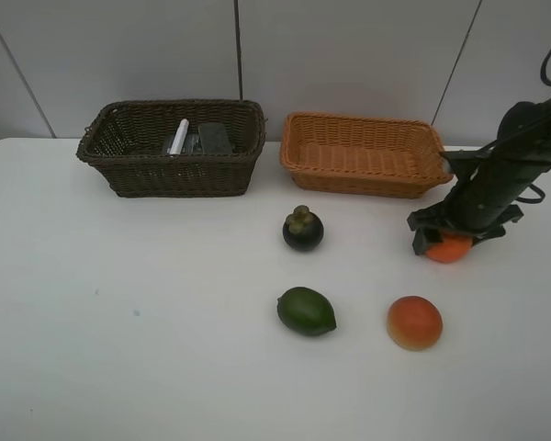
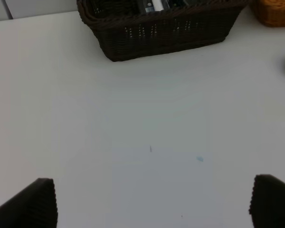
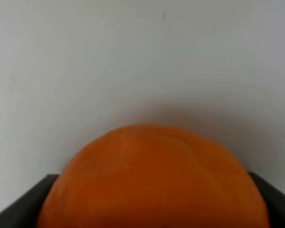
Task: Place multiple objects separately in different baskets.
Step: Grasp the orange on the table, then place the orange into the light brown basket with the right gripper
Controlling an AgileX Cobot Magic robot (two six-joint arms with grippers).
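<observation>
The tan basket [image 1: 365, 152] sits far, right of centre, just beyond my right gripper [image 1: 448, 239], whose jaws hug the orange [image 3: 152, 180] at its widest, on the table's right side. It looks firm, round and slick-skinned, so I judge a moderate squeeze across the middle. My left gripper [image 2: 154, 204] hangs wide.

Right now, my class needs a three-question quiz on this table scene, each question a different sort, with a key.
1. True or false: the white marker lies in the dark brown basket.
2. Which fruit sits inside the right tool? A green fruit, B orange, C mangosteen.
3. How many fruits lie on the table away from that tool?
Key: 1 true; 2 B; 3 three.
</observation>
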